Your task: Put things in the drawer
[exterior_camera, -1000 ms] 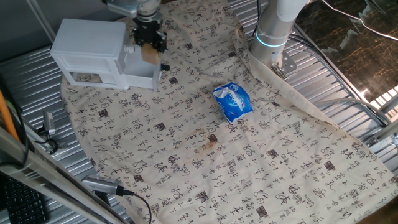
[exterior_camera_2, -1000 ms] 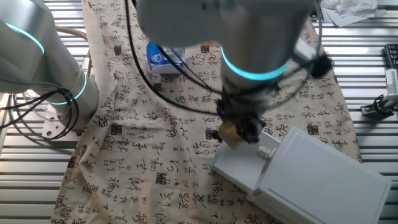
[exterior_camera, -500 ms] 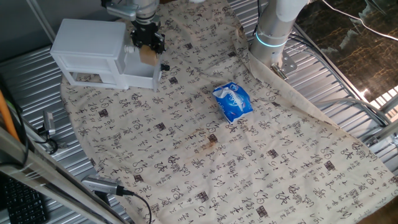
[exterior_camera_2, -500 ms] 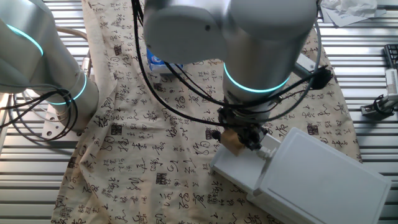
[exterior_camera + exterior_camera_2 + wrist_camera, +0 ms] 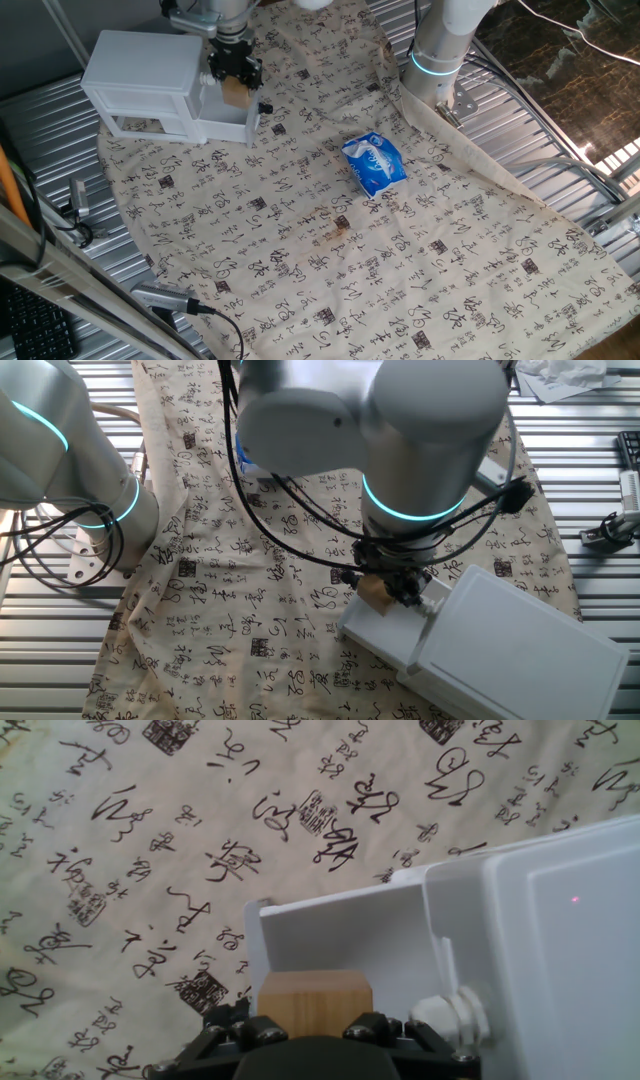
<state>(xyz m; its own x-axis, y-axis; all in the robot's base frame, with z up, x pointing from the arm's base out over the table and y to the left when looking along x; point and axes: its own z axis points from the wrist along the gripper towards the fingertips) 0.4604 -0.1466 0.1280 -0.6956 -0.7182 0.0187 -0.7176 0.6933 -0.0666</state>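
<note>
Pulled out from the white cabinet (image 5: 135, 72), drawer (image 5: 222, 118) open. Above the drawer, near its front wall, claw (image 5: 234, 80) clamped on block (image 5: 314, 1003). Released here, likely to clip that wall and tumble onto the worktop (image 5: 330, 250).

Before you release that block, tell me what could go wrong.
1. The gripper holds the wooden block above the open drawer, close to its front wall; a release here might clip the rim and bounce onto the cloth.
2. The cabinet sits right beside the gripper; going lower could knock the fingers against it or the drawer's rim and shift it.
</note>
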